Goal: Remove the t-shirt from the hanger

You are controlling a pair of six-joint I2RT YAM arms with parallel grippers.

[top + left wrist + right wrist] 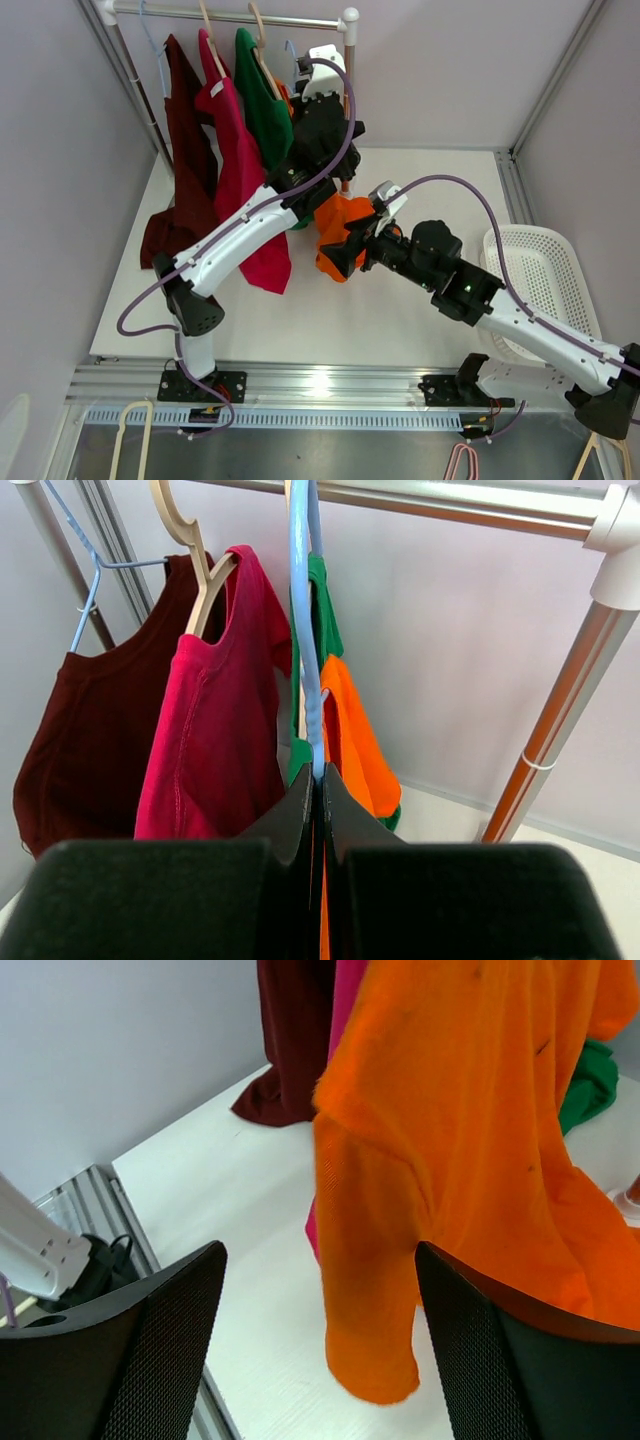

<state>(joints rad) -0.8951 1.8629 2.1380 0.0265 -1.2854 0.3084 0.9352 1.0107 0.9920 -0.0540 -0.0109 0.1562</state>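
An orange t-shirt [338, 232] hangs from a light blue hanger [303, 630] held off the rail [240, 16]. My left gripper [321, 780] is shut on the blue hanger just below its neck, with the orange t-shirt [355, 735] draped to its right. My right gripper [318, 1290] is open, its fingers [165, 1330] on either side of the lower hanging part of the orange t-shirt [450, 1160] without closing on it. In the top view the right gripper [345, 255] sits at the shirt's lower edge.
A maroon shirt [185, 150], a pink shirt [238, 160] and a green shirt [262, 100] hang on the rail to the left. The rack's post [560, 710] stands to the right. A white basket [540, 275] sits at the table's right side.
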